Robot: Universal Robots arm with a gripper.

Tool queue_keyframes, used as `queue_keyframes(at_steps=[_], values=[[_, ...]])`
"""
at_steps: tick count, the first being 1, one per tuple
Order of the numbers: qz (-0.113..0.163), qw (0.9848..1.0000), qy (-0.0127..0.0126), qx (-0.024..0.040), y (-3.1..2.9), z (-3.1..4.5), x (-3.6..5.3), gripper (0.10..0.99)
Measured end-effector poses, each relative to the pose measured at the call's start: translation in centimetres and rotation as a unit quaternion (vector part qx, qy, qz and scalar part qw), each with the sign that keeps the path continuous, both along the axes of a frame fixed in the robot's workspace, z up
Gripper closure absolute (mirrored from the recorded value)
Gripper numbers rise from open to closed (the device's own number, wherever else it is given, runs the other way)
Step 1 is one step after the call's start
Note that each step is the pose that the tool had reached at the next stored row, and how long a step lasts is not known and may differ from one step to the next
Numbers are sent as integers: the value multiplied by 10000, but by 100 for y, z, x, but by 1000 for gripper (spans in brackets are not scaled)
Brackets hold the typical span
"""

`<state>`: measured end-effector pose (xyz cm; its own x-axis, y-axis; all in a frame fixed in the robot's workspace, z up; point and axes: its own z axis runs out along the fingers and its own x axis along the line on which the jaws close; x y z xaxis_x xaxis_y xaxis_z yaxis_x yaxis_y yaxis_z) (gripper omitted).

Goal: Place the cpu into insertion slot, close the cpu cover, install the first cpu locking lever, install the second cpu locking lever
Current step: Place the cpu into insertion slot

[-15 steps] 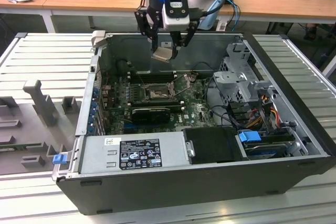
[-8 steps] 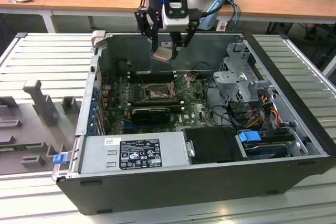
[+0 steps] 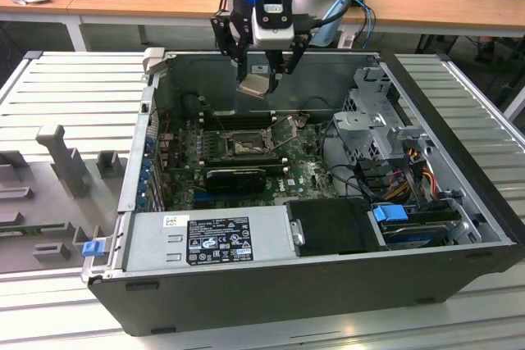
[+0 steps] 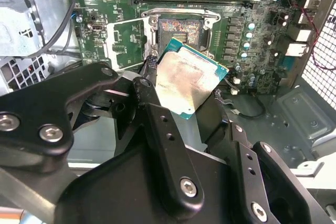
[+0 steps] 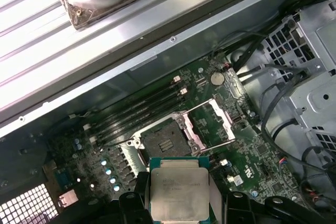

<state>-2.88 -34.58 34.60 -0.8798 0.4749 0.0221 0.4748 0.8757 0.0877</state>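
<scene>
Hovering above the insertion slot (image 5: 164,142), gripper (image 3: 262,76) pinching the cpu (image 5: 178,190) by its edges. The cpu cover (image 5: 212,121) stands open. Judgement: level and square the chip to the slot.

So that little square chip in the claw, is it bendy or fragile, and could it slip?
Probably stiff: the cpu looks flat though the gripper holds it by its edges only. Likely light, being thin and small. It might slip, since its metal top looks smooth, and it hangs in the air, not yet in the insertion slot.
</scene>
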Motion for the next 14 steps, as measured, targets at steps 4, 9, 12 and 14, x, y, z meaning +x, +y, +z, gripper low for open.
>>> queue_keyframes(at_steps=[4,9,12,14], values=[[-64,10000,0,0,0,-3,0,545],[-168,9999,0,0,0,-8,0,545],[-224,9997,0,0,0,-11,0,545],[-258,9997,0,0,0,-13,0,545]])
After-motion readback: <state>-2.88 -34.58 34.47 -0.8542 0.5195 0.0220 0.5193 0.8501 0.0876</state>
